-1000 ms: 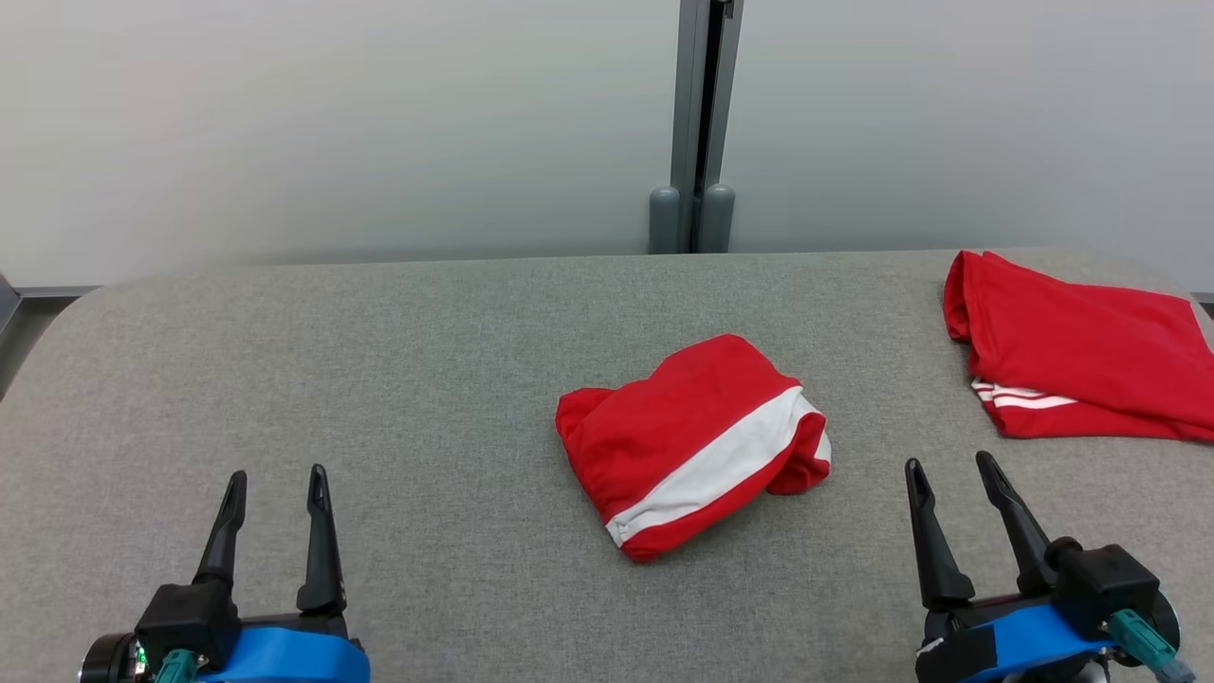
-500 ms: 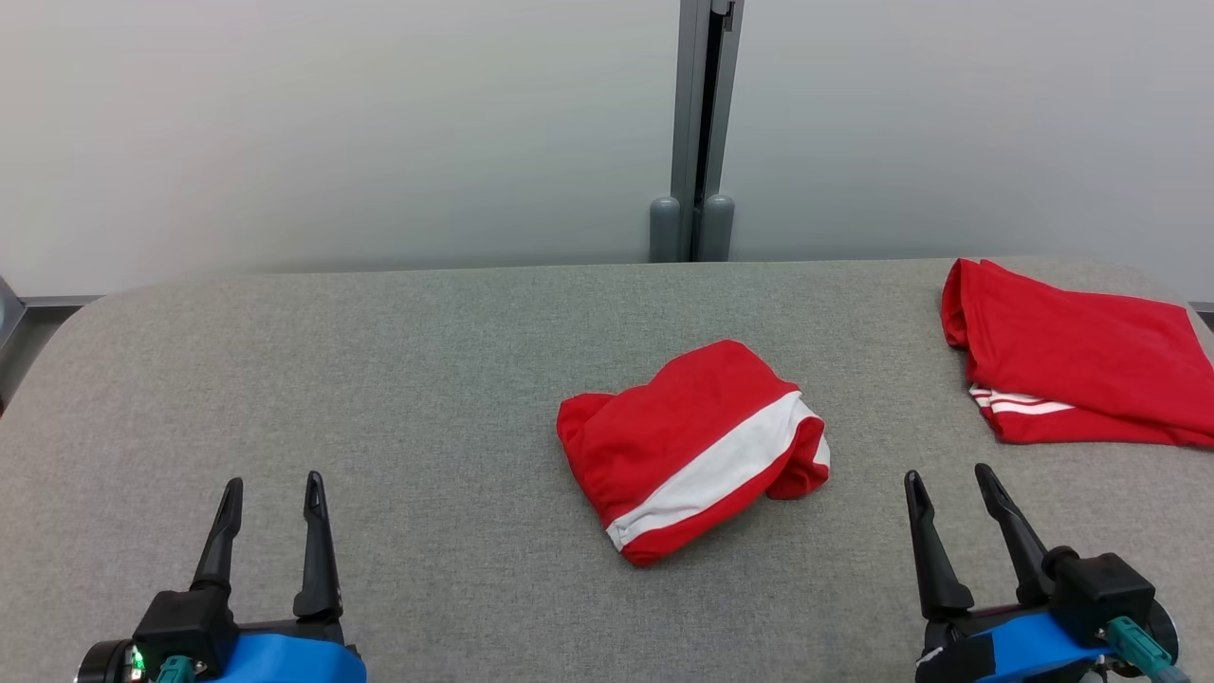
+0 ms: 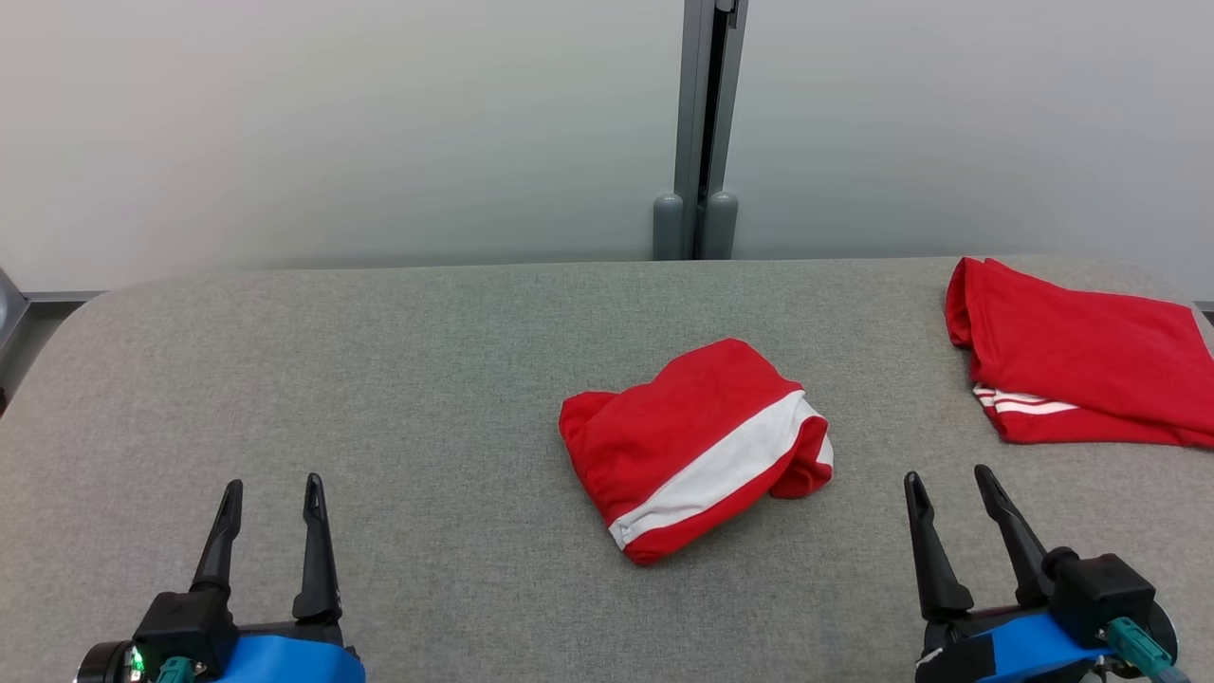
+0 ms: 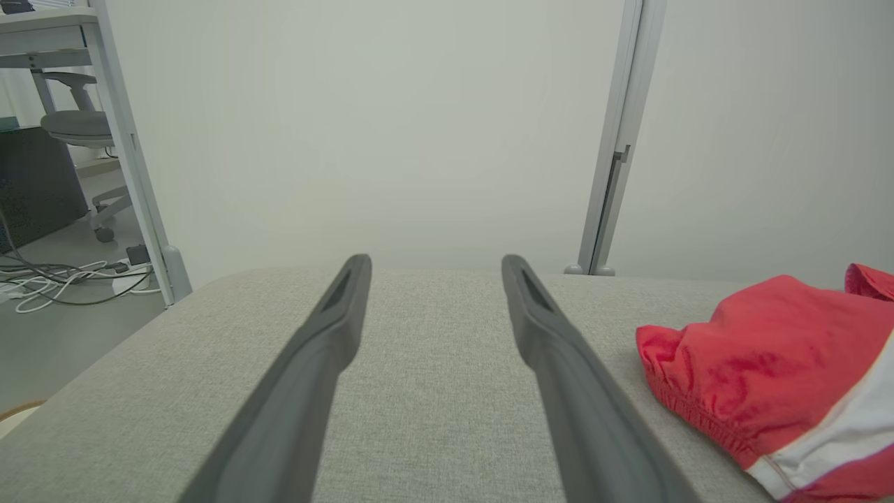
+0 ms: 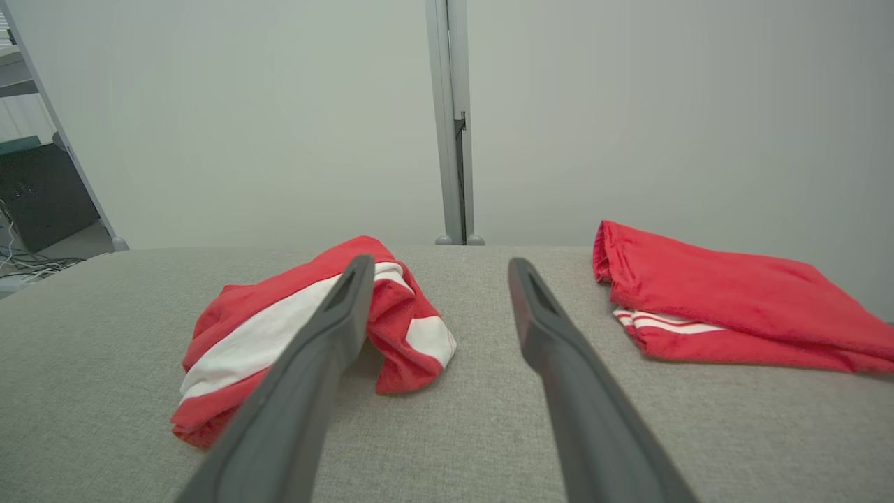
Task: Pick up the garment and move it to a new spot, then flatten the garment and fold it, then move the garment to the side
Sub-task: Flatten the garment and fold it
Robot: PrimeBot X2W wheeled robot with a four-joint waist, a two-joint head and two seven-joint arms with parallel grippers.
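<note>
Centrally, garment (image 3: 697, 451) lies between left claw (image 3: 273, 484), right claw (image 3: 947, 472).

Grey fabric table (image 3: 379, 398), pale wall (image 3: 332, 123) behind it, grey post (image 3: 704, 123) far centre. Folded red cloth (image 3: 1081, 360) far right. Office chair (image 4: 73, 126) and floor cables (image 4: 63, 279) far left.

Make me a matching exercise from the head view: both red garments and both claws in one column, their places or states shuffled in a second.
1. bunched garment
2. folded garment
3. left claw
4. right claw

a. open, lower right
b. middle of the table, broad white band showing
c. table's far right, lying flat
d. open, lower left

Pairs: 1-b, 2-c, 3-d, 4-a
</note>
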